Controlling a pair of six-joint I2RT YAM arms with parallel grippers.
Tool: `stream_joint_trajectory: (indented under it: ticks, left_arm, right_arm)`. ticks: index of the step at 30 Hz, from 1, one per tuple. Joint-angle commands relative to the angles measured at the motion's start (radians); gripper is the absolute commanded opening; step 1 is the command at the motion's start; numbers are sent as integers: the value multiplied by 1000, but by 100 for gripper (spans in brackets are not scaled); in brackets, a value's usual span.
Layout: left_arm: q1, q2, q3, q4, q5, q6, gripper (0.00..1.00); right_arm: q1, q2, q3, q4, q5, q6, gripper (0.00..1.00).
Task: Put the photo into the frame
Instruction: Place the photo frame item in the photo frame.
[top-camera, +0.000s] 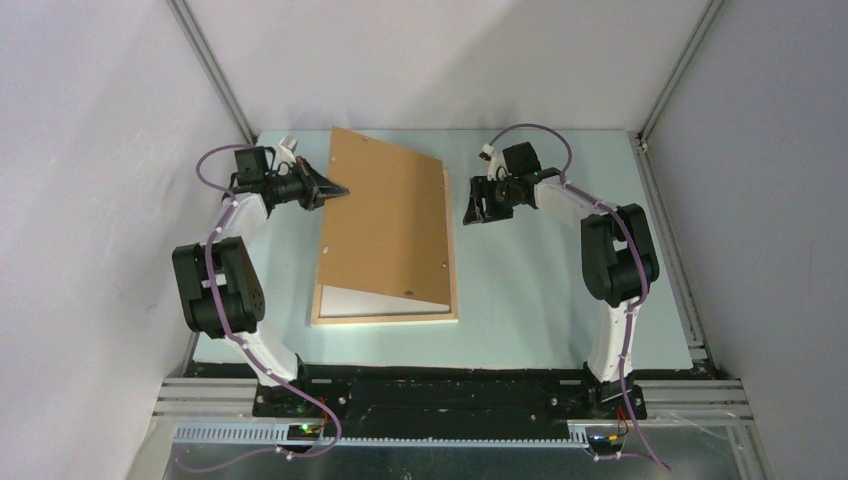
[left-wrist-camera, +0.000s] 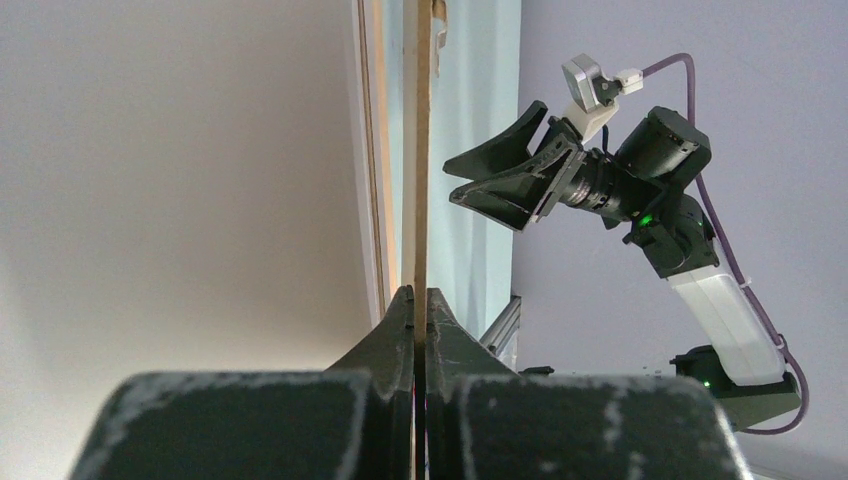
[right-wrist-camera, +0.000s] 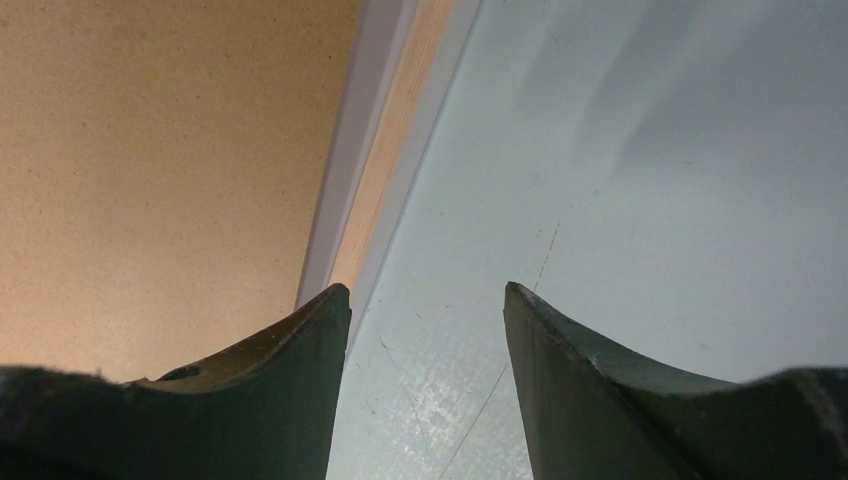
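Note:
The frame (top-camera: 385, 319) lies flat on the table, its pale wood rim showing along the near and right sides. A plain brown backing board (top-camera: 385, 220) lies tilted over it, left edge raised. My left gripper (top-camera: 335, 190) is shut on that raised edge; the left wrist view shows the board edge-on (left-wrist-camera: 422, 150) between the shut jaws (left-wrist-camera: 421, 295). A white surface (top-camera: 375, 302) shows inside the frame under the board; I cannot tell if it is the photo's back. My right gripper (top-camera: 470, 213) is open and empty just right of the frame's rim (right-wrist-camera: 390, 150).
The pale blue table mat (top-camera: 530, 300) extends right of the frame. Grey enclosure walls with metal posts (top-camera: 210, 70) stand close on the left, back and right. The right arm (left-wrist-camera: 640, 190) shows across from the board in the left wrist view.

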Motion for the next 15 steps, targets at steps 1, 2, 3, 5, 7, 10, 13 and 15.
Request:
stream_joint_trajectory:
  ticks: [1, 2, 3, 5, 7, 10, 13, 15]
  left_arm:
    - [-11, -18, -9, 64, 52, -55, 0]
    - [-11, -18, -15, 71, 52, -57, 0]
    - [-11, -18, -18, 74, 53, -62, 0]
    - [-12, -20, -25, 80, 54, -64, 0]
    - [-12, -21, -30, 85, 56, -64, 0]
    - [-12, -23, -35, 88, 54, -62, 0]
    - [-12, -20, -38, 91, 56, -61, 0]
    - [-12, -18, -40, 92, 58, -61, 0]
  right_arm:
    - [-7, -58, -10, 17, -13, 5, 62]
    - [-7, -58, -11, 16, -14, 5, 62]
    - [-7, -58, -11, 16, -14, 5, 62]
    - [-7, -57, -12, 17, -15, 4, 62]
    - [-7, -57, -12, 16, -15, 4, 62]
    - [-8, -56, -12, 18, -16, 5, 62]
    - [-9, -57, -13, 17, -17, 5, 62]
    - [-10, -58, -15, 18, -16, 4, 62]
